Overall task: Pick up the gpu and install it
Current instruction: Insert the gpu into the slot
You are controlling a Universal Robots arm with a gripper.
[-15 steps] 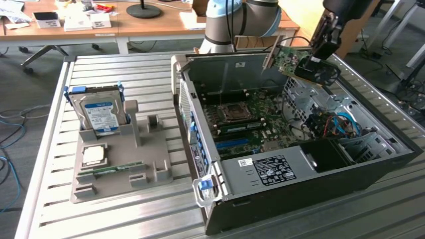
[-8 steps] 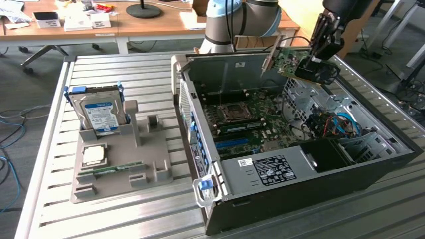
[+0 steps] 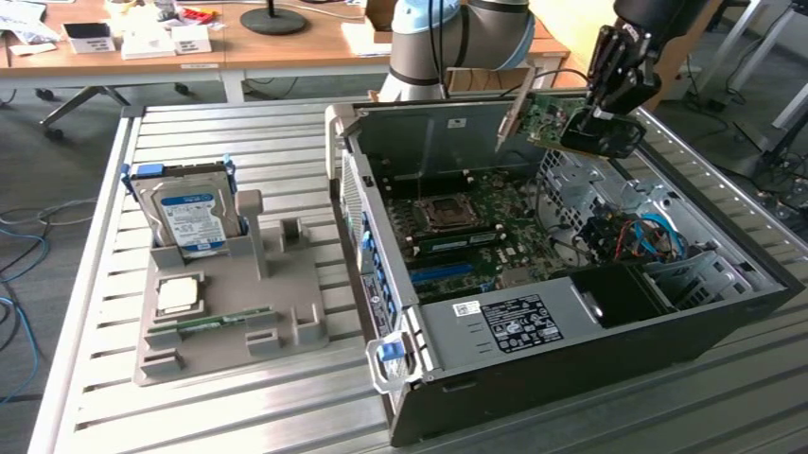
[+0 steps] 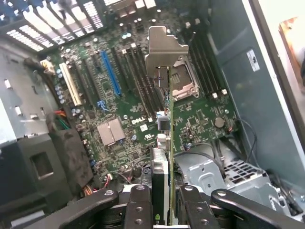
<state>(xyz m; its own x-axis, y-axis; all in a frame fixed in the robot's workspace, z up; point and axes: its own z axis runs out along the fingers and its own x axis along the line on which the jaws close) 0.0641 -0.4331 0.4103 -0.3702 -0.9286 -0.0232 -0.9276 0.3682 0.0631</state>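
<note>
Over the case (image 3: 569, 350), at one o'clock, partly closed jaws clamp the gpu (image 3: 569, 115) edge-first to suit the motherboard (image 4: 205, 114) slots.

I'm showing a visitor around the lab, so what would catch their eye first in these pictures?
The pincer is shut on the gpu, holding it above the open computer case and its green motherboard. At the exterior view's left, a hard drive stands upright in a grey holder.
</note>
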